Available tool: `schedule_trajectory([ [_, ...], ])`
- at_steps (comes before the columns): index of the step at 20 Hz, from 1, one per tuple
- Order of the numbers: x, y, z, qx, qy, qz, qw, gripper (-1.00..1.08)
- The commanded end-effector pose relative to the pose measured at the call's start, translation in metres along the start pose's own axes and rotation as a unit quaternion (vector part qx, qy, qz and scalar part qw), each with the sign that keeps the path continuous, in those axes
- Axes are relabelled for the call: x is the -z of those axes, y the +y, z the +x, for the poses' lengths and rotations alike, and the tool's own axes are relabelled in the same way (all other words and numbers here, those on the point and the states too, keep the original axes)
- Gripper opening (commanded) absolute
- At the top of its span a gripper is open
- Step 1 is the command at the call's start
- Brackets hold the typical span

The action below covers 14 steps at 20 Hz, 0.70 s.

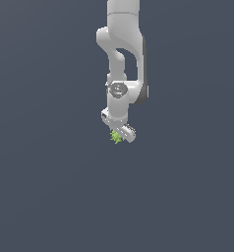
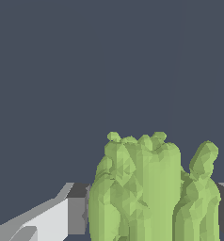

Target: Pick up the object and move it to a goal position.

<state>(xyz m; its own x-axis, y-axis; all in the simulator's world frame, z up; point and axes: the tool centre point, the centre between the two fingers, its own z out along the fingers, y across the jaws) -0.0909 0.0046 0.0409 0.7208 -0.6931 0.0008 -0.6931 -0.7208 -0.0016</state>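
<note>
The object (image 1: 116, 137) is a tiny lime-green spiky lump at the tip of the white arm, near the middle of the exterior view. My gripper (image 1: 120, 134) points down and is shut on it. In the wrist view the object (image 2: 147, 188) looms large and fills the gap between the two fingers (image 2: 77, 209). Only the dark inner pads and part of one white finger show beside it. No goal marker is visible in either view.
A plain dark grey-blue surface (image 1: 50, 187) fills the whole background of both views. The white arm (image 1: 123, 54) comes down from the upper middle of the exterior view.
</note>
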Motion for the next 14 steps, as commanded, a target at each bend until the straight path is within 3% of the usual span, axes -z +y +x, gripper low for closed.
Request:
schedule_trajectory([
  [1, -0.001, 0.001, 0.0, 0.0, 0.0, -0.001, 1.0, -1.0],
  [8, 0.005, -0.003, -0.006, 0.0, 0.0, 0.0, 1.0, -1.0],
  [14, 0.026, -0.016, -0.027, 0.0, 0.0, 0.0, 1.0, -1.0],
])
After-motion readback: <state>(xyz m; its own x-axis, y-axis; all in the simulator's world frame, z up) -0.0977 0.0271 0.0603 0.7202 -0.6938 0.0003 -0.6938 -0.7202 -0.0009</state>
